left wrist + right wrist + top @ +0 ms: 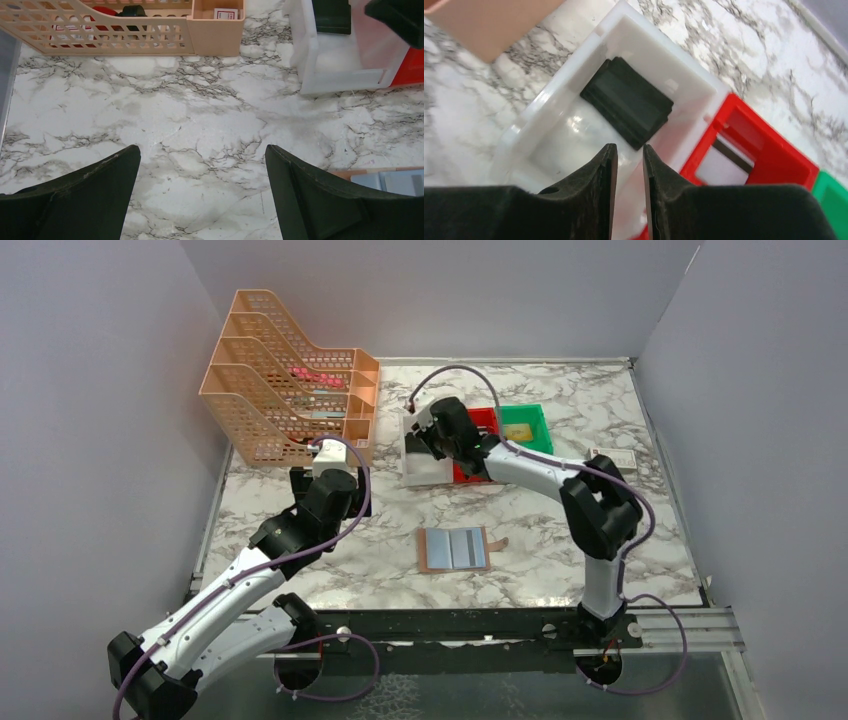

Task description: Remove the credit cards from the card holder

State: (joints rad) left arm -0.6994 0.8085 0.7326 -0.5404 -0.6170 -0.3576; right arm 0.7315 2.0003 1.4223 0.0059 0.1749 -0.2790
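Observation:
The card holder (455,549) lies spread open on the marble table, pale blue panels up; one corner of it (395,179) shows in the left wrist view. A stack of black credit cards (626,102) rests flat inside the white bin (549,100), also visible from the left wrist as black credit cards (330,17). My right gripper (630,146) hovers over that bin (425,468), its jaws a narrow gap apart with nothing between them. My left gripper (202,150) stands wide open over bare marble, left of the bin, holding nothing.
A red bin (769,150) holding a white card with a dark stripe (729,162) adjoins the white bin, and a green bin (525,425) sits to the right of it. An orange mesh file rack (290,390) stands at the back left. A small white box (612,457) lies at the right.

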